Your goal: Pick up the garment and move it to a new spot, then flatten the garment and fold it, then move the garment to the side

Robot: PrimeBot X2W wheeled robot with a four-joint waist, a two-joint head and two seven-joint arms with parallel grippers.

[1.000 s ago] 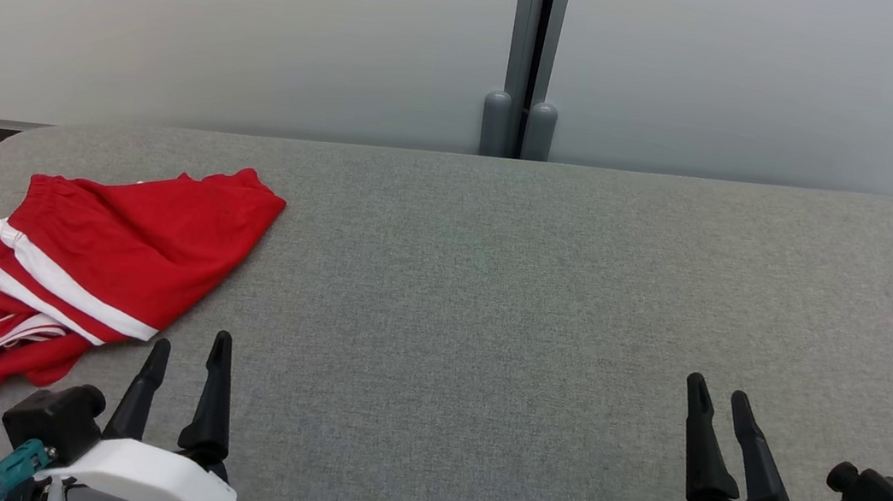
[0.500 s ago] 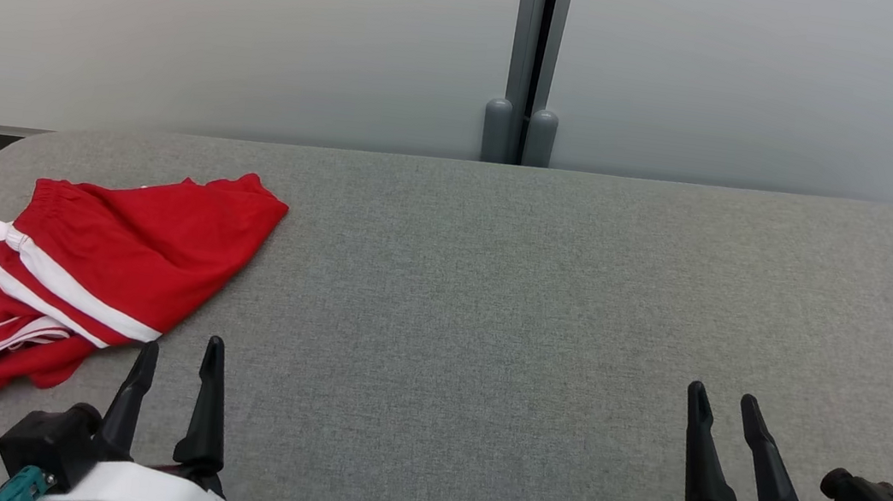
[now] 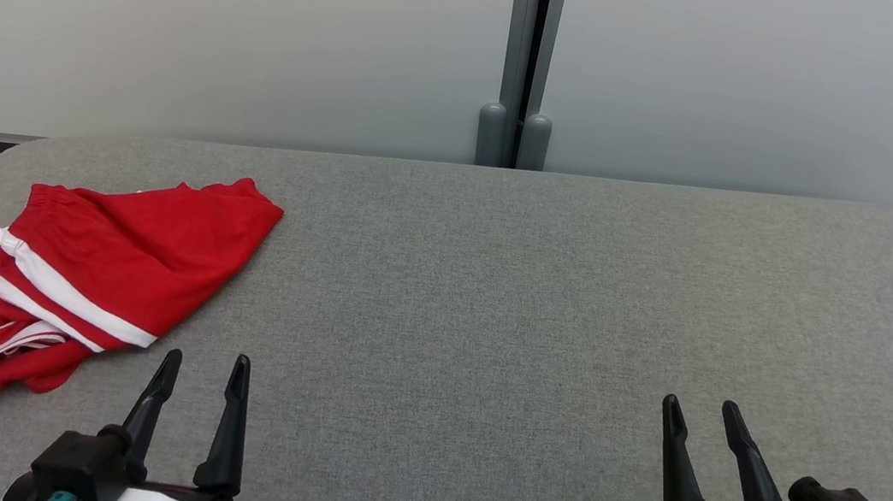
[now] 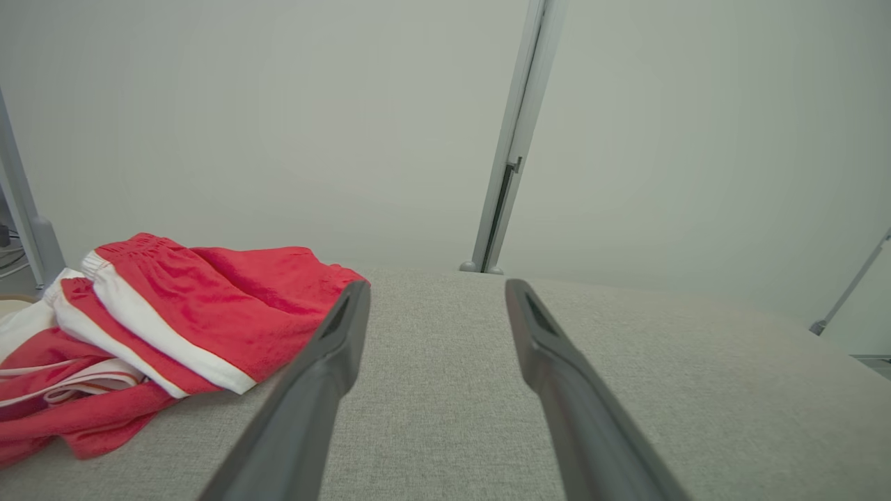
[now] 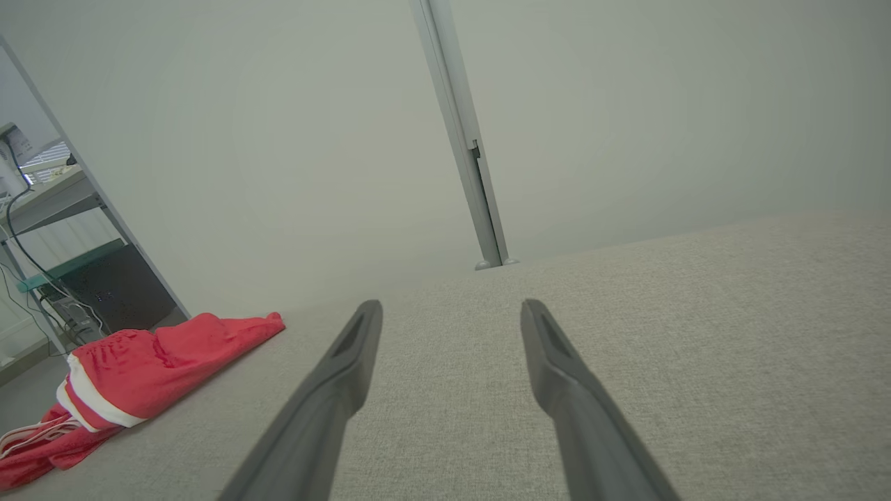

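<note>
Both the left gripper (image 3: 207,357) and the right gripper (image 3: 700,403) stand wide open with nothing between their fingers. The crumpled red-and-white garment (image 3: 109,258) lies on the grey table (image 3: 493,291) just ahead and left of the left gripper, apart from its fingertips, and far off to the right gripper's left

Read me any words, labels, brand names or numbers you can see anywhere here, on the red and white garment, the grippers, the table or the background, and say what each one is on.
No text can be read.
garment: plain red cloth with white stripes, no logo or tag showing.
left gripper and right gripper: no markings.
table: plain grey fabric.
dark equipment on the far shelf: too small and blurred to tell.
</note>
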